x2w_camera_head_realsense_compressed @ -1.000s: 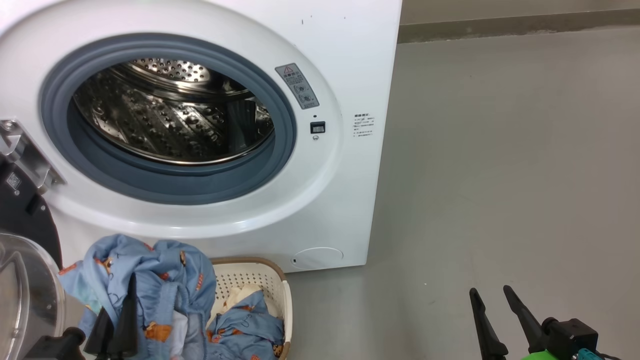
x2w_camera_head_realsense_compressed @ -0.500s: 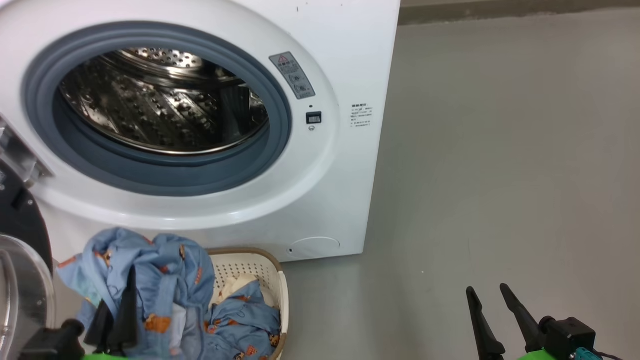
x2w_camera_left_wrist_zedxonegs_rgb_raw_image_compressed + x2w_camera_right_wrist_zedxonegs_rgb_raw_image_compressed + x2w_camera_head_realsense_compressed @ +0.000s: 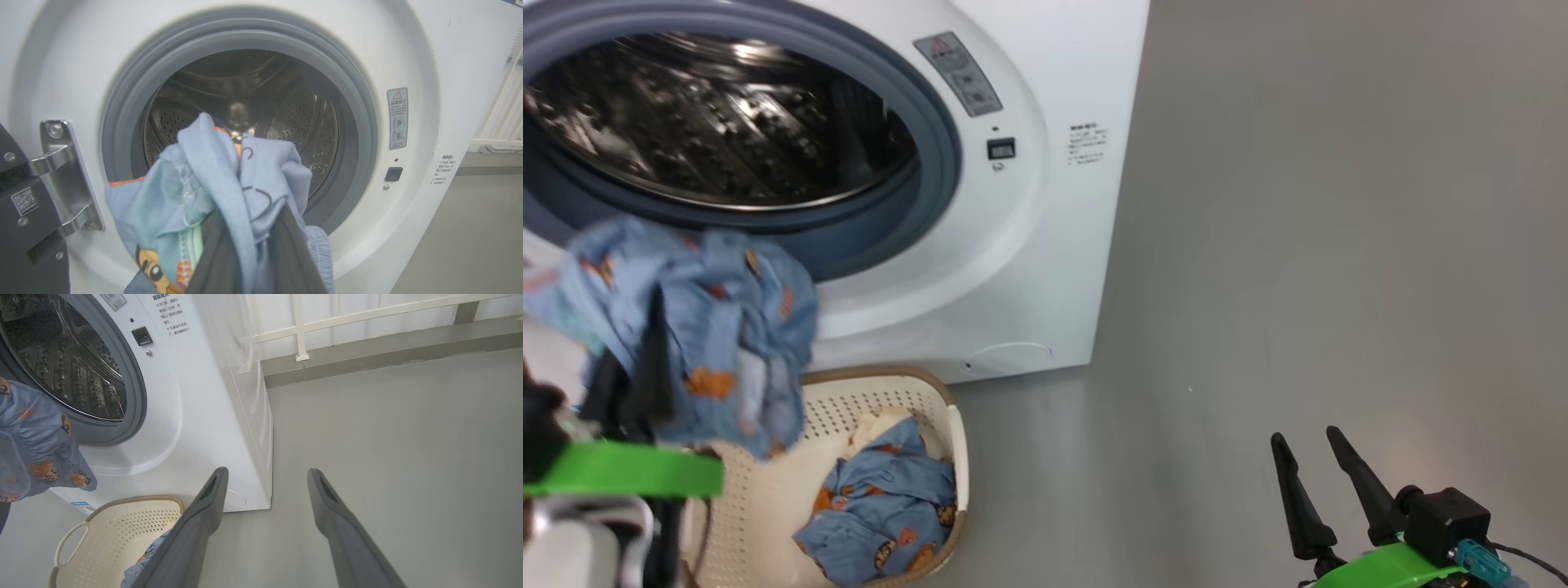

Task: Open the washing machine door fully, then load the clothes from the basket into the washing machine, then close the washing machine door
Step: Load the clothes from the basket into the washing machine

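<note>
Left fingers [image 3: 218, 265] pinch clothes [image 3: 204, 175], bundle hanging vertically

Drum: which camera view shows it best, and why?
The left wrist view: it looks straight into the drum, though clothes hide its lower part. The head view blurs and crops it; the right wrist view catches an oblique slice.

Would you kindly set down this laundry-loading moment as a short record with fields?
door: washing machine door open
drum: steel drum, no clothes visible in the part that shows
left hand: left hand shut on blue printed bundle, held in front of the drum opening
right hand: right hand open, holding nothing, above the floor
basket: basket on the floor before the washing machine, more blue clothes inside
</note>
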Controlling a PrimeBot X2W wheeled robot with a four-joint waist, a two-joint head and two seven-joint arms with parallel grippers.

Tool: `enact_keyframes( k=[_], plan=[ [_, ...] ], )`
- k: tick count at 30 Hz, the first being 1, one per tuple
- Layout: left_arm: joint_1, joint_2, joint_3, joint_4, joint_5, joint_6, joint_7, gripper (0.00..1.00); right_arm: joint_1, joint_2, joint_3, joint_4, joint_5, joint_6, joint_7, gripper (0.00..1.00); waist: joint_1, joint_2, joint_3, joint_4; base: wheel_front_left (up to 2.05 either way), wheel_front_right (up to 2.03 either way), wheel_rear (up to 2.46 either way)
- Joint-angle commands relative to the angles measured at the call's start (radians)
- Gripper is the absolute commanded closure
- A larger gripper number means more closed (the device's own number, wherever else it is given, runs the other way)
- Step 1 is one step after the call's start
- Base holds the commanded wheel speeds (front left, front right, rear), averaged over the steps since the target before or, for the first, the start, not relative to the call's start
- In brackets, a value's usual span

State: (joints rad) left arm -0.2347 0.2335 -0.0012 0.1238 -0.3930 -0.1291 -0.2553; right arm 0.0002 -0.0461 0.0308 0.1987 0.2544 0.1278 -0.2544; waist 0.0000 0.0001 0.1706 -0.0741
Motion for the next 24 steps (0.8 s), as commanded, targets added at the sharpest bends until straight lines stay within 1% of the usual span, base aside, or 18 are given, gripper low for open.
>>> enact_keyframes(
  k=[1, 7, 11, 17, 21, 24],
  plan=[
    [-0.065, 0.045, 0.040, -0.018, -0.005, -0.001, -0.006, 1.00, -0.027, -0.004, 0.033, -0.028, 0.011, 0.003, -0.007, 0.00, 0.0000, -0.0001, 0.038, -0.031, 0.00, 0.00, 0.00],
    [-0.185, 0.103, 0.038, 0.014, -0.024, -0.001, -0.006, 1.00, -0.041, -0.004, 0.044, -0.042, 0.027, 0.003, -0.007, 0.00, 0.0000, -0.0001, 0.097, -0.064, 0.00, 0.00, 0.00],
    [-0.251, 0.141, 0.005, 0.051, -0.033, -0.001, -0.006, 1.00, -0.054, -0.004, 0.051, -0.052, 0.035, 0.003, -0.007, 0.00, 0.0000, -0.0001, 0.139, -0.086, 0.00, 0.00, 0.00],
    [-0.342, 0.180, -0.031, 0.115, -0.054, -0.002, -0.006, 1.00, -0.071, -0.004, 0.065, -0.072, 0.050, 0.003, -0.007, 0.00, 0.0000, -0.0001, 0.210, -0.115, 0.00, 0.00, 0.00],
    [-0.391, 0.199, -0.053, 0.157, -0.070, -0.002, -0.006, 1.00, -0.076, -0.004, 0.072, -0.080, 0.054, 0.003, -0.007, 0.00, 0.0000, -0.0001, 0.250, -0.124, 0.00, 0.00, 0.00],
    [-0.449, 0.226, -0.085, 0.191, -0.088, -0.002, -0.006, 1.00, -0.081, -0.004, 0.079, -0.088, 0.058, 0.003, -0.007, 0.00, 0.0000, -0.0001, 0.296, -0.128, 0.00, 0.00, 0.00]
  ],
)
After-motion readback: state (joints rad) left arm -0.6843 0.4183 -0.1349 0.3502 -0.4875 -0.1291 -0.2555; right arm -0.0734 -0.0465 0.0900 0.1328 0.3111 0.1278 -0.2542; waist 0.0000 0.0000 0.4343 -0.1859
